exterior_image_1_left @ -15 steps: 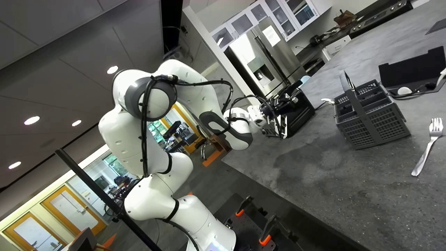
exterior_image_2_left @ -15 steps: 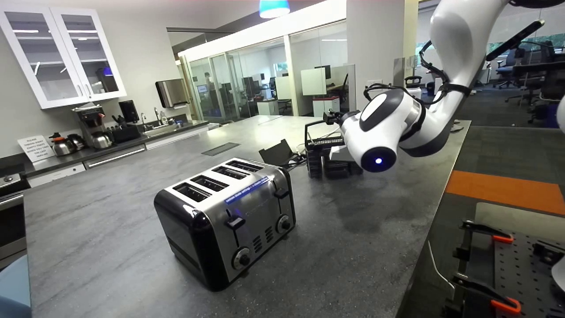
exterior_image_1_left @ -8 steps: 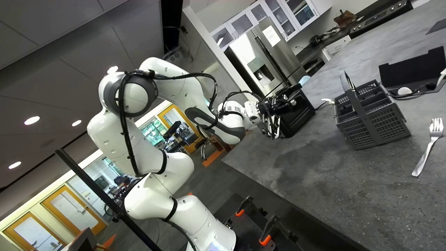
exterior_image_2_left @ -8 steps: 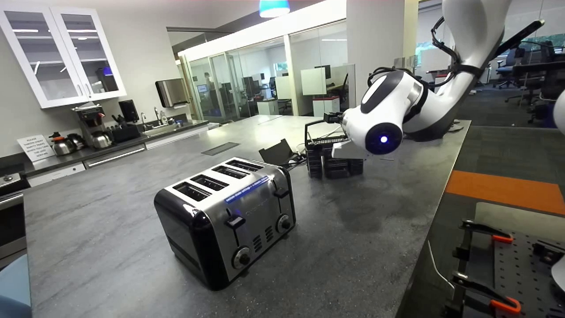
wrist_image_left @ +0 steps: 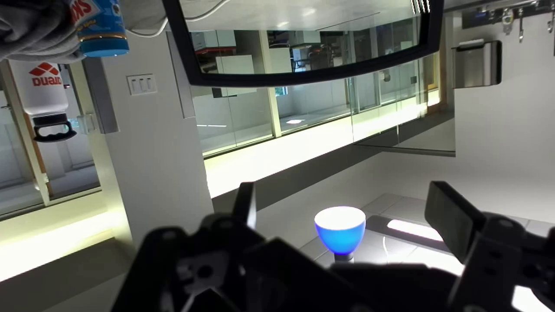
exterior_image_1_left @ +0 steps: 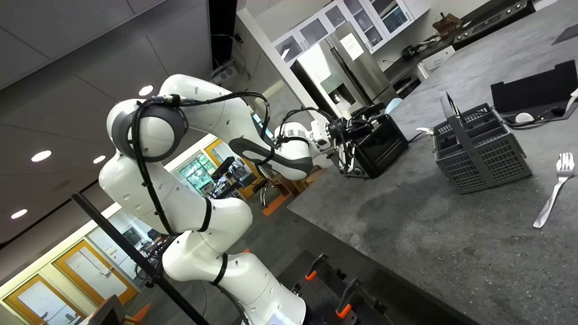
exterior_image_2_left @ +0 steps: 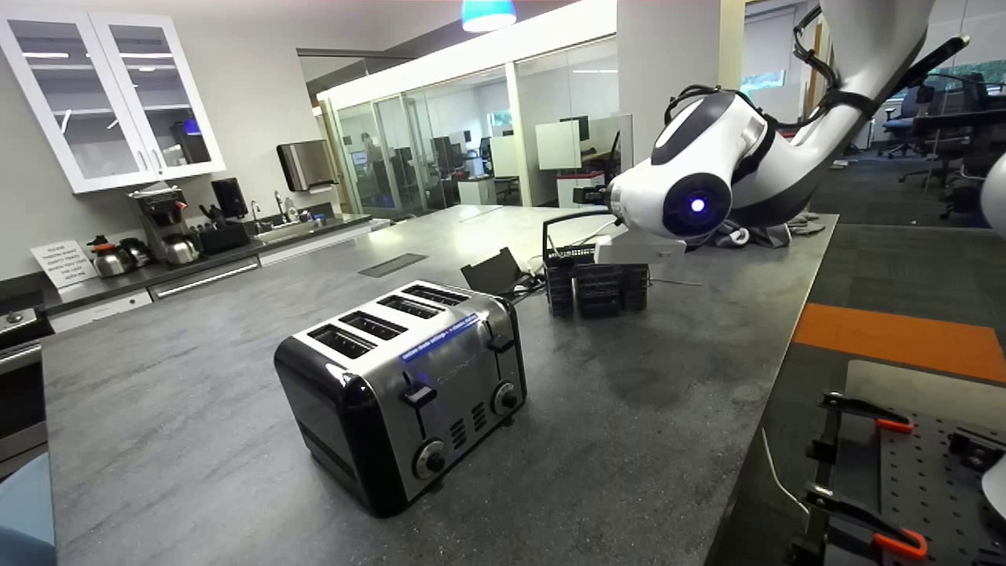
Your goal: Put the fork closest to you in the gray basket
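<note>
A silver metal fork [exterior_image_1_left: 554, 194] lies flat on a mottled dark-gray countertop [exterior_image_1_left: 433, 253], just beside a charcoal rectangular basket [exterior_image_1_left: 501, 155] with gridded walls and a tall handle, in an exterior view. Well apart from the fork, on the opposite side of the basket in the same view, hangs the black two-fingered gripper [wrist_image_left: 342, 201] of a white robot arm [exterior_image_1_left: 185, 198], raised above counter level. The wrist view, its scene upside down, finds the gripper spread wide, a blue-and-white lamp [wrist_image_left: 340, 232] visible beyond the gap. A four-slot black-and-chrome toaster [exterior_image_2_left: 409, 401] stands on the countertop. At the wrist view's upper left are a blue-lidded jar [wrist_image_left: 97, 32] and a white bottle [wrist_image_left: 41, 91] lettered "arena."
</note>
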Tool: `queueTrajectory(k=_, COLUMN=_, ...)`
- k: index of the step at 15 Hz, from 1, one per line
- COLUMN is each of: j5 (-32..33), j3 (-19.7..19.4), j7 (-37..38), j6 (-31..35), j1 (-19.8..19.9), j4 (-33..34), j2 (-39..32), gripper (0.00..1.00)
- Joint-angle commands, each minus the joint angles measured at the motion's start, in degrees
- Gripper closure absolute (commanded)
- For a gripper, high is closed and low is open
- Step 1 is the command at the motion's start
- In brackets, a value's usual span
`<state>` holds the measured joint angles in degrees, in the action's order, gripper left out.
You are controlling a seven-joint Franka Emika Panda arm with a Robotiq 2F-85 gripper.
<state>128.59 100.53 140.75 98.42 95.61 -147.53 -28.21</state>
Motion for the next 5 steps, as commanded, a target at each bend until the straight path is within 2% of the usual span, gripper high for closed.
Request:
queueTrajectory(k=1, j5=0.18, j3=4.36, j7=-5.35, j6=0.52, j1=4.74, j4=-1.42, j2=-5.51, gripper=0.00)
queueTrajectory(k=2, j5=0.76, j3=0.66, j7=-3.00, j6=-1.31, j1=0.53, j4=-0.36, j2=-3.63, gripper=0.00)
queueTrajectory(k=5, j5=0.77, j3=1.68, j7=-4.79, j6=-1.33, j1=1.72, j4=-0.63, j2=-5.92, gripper=0.00)
